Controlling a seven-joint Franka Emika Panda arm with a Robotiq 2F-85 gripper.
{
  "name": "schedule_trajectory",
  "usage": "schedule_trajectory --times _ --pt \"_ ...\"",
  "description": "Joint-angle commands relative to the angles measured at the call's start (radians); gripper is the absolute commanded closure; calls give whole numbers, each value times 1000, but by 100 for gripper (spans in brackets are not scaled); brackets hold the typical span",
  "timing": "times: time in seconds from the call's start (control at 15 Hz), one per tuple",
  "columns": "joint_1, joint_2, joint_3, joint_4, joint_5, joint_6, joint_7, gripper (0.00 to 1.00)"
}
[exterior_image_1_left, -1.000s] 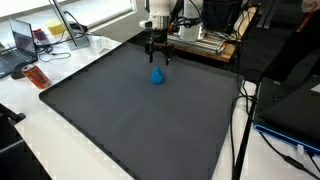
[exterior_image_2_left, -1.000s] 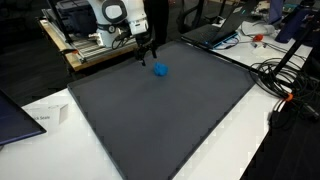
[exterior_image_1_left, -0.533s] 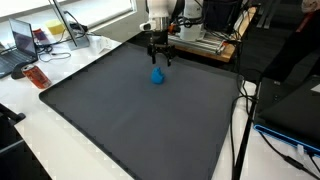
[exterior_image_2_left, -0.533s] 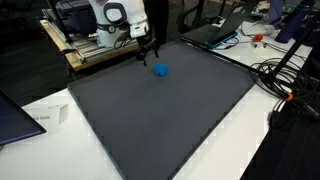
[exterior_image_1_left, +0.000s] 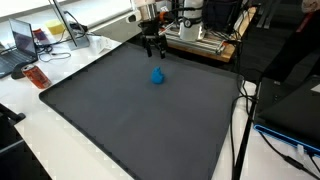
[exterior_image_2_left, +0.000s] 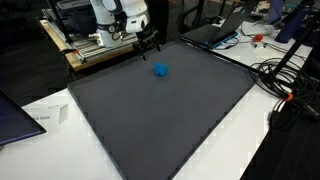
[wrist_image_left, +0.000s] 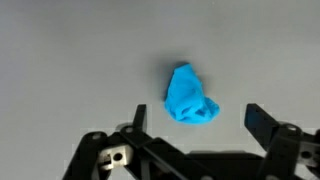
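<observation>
In an exterior view the gripper (exterior_image_1_left: 153, 53) hung over the far part of the mat (exterior_image_1_left: 120, 125), its jaws spread wide and holding nothing. A blue lump (exterior_image_1_left: 157, 76) lay on the mat just in front of it, apart from it. In an exterior view the gripper (exterior_image_2_left: 152, 43) stood near the mat's (exterior_image_2_left: 170, 125) far edge, with the lump (exterior_image_2_left: 160, 70) close by, untouched. In the wrist view the lump (wrist_image_left: 190, 92) showed between the spread fingers (wrist_image_left: 138, 118), lying on the grey mat and touching neither.

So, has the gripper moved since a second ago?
Yes. The gripper has lifted up and back from the blue lump, which stays put on the dark mat.
</observation>
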Motion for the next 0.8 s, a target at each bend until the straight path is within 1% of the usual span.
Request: schedule_trajectory --times 0.0,0.13,0.27,0.4,0.53,0.73 --pt "-175 57 194 98 264 -247 -145 0" --pt "-230 22 250 167 422 -375 -229 0" --pt "-224 -14 238 218 499 -457 -264 0" --pt "-195 -49 205 257 559 -519 -289 0" --pt "-162 -84 167 276 600 -554 -309 0" --pt "-92 -135 89 285 645 -548 -342 0"
